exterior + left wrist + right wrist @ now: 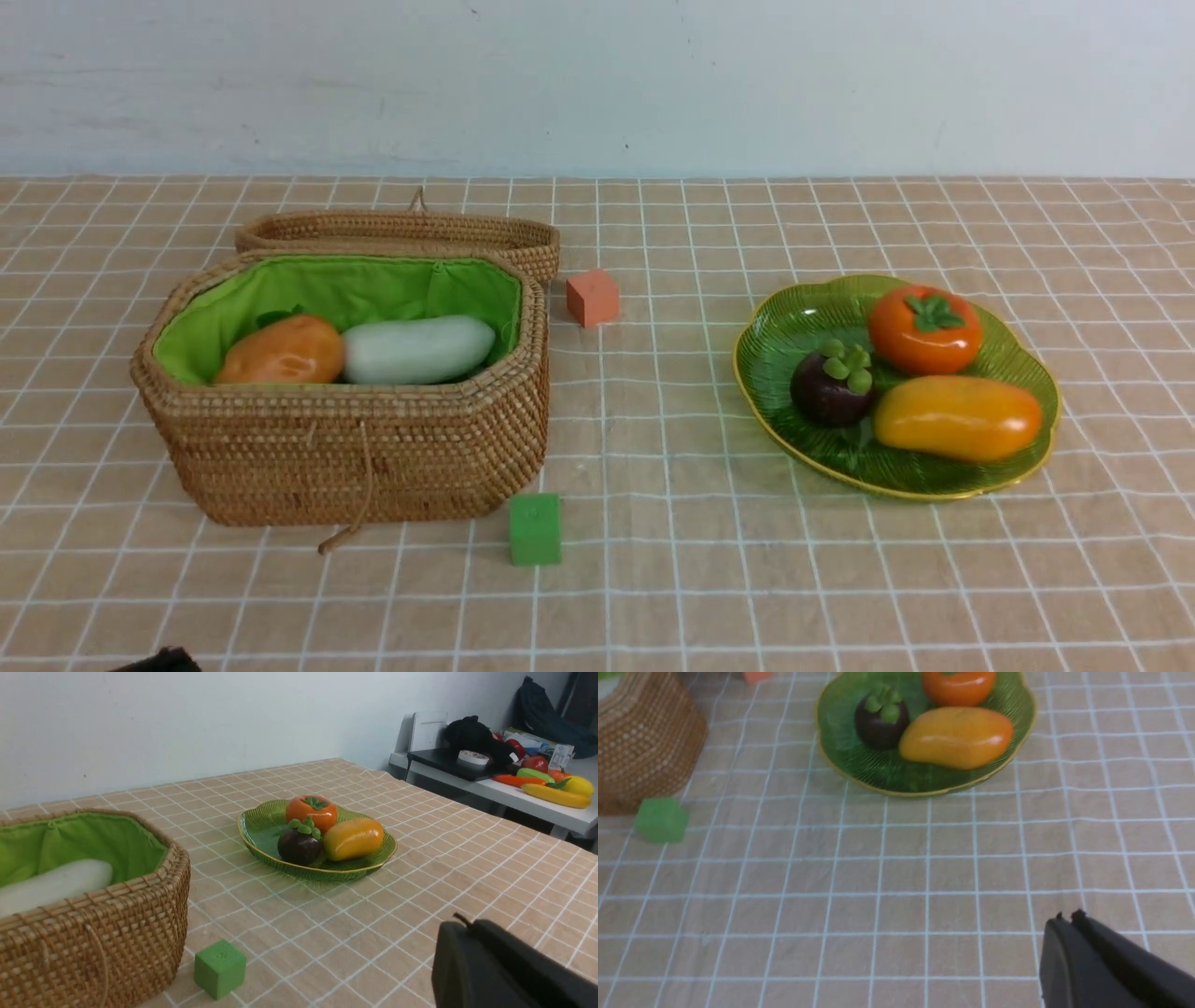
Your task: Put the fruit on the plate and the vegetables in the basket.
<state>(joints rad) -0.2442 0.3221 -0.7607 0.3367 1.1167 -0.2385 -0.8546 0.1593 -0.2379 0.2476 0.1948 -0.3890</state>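
On the green plate [794,322] at the right lie three fruits: an orange persimmon [924,329], a dark mangosteen [831,387] and a yellow-orange mango [957,417]. The wicker basket [355,448] at the left holds a tan-orange potato [280,352] and a white radish [418,349]; no eggplant shows. My left gripper [467,926] is shut and empty, in front of the basket, on its near side. My right gripper [1066,919] is shut and empty too, above bare cloth on the near side of the plate [859,760]. Neither gripper touches any object.
A small orange cube [592,297] sits behind the basket's right end, and a green block [535,528] stands at its front right corner. The basket lid [401,231] lies open behind it. A side table with other toys [537,779] stands beyond the cloth's right edge.
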